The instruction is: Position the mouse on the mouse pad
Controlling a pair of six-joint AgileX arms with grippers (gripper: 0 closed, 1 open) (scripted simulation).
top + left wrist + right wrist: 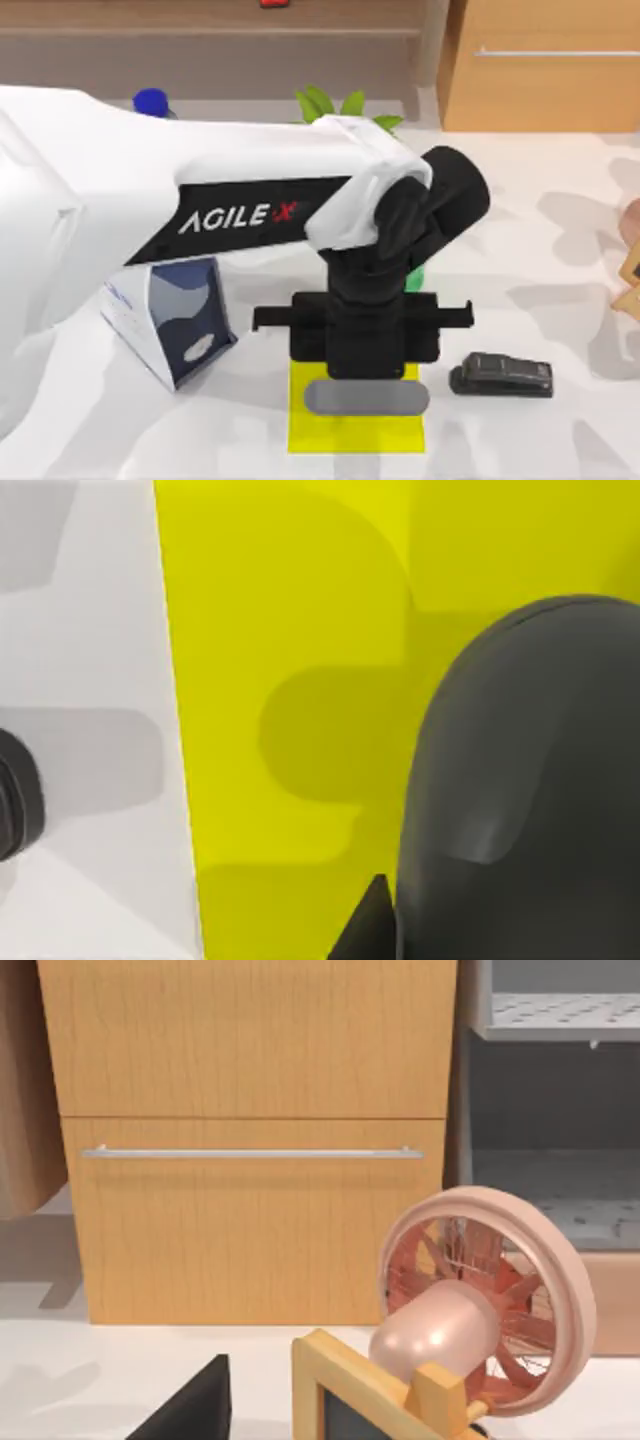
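As the left gripper hovers over the yellow pad, grip on the mouse unclear, it should release gently, squarely centred.

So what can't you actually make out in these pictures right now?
- Left pincer: in the top view the left arm's wrist covers it above the mouse; open or shut is not readable.
- Mouse pad: its far part lies under the wrist and mouse in the top view.
- Potted plant: mostly behind the arm in the top view.
- Blue cap: whatever it belongs to is hidden by the arm.
- Mouse in the left wrist view: cut off by the edge.
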